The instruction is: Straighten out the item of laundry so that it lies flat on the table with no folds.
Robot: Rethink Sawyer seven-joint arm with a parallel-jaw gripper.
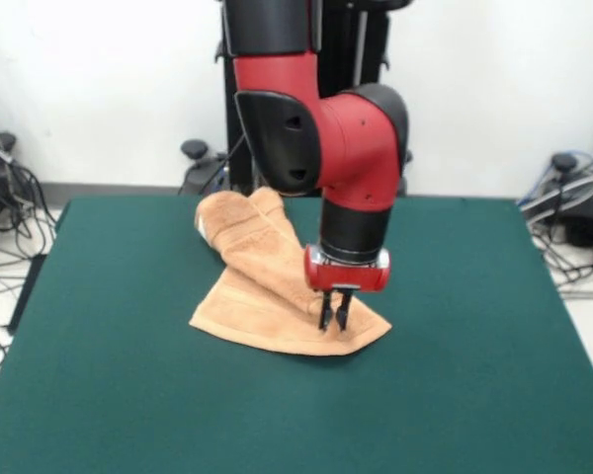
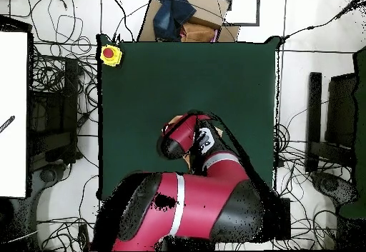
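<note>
The orange-tan towel (image 1: 267,281) lies crumpled on the green table (image 1: 109,375), about midway from left to right and towards the far side in the front view. Its far part is bunched into a folded hump (image 1: 239,225); its near part spreads flatter and ends in a corner at the right. My gripper (image 1: 335,318) points straight down onto that near right corner, its fingers close together and pinching the cloth at table level. In the overhead view my red arm (image 2: 193,199) covers the gripper and nearly all of the towel above the table (image 2: 186,78).
A yellow box with a red button (image 2: 110,54) sits at one table corner. A cardboard box with dark cloth (image 2: 187,15) stands beyond the table's edge. Cables and stands lie on the floor around the table (image 1: 10,197).
</note>
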